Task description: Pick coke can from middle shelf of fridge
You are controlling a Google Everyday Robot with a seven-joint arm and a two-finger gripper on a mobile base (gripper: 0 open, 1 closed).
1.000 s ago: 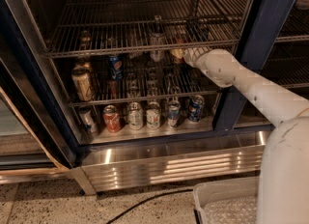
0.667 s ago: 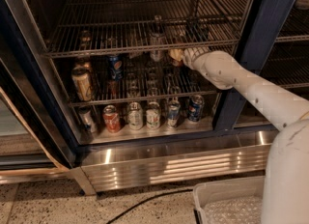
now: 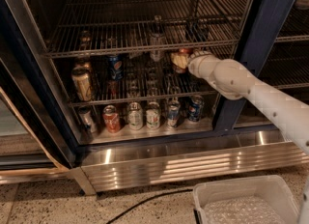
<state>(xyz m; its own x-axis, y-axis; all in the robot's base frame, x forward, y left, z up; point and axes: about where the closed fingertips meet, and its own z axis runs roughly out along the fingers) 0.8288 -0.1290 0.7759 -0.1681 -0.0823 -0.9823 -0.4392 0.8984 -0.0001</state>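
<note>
Your gripper (image 3: 181,62) reaching into the fridge (image 3: 256,35) from the right, right at the coke can (image 3: 183,52) on the middle shelf (image 3: 145,98), right side toward the back, whether your jaws clasp it you cannot tell

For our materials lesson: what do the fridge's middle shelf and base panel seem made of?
Middle shelf: likely chromed steel wire, thin shiny rods. Base panel: apparently stainless steel, ribbed and reflecting light. The hand is above that shelf's right end.
</note>
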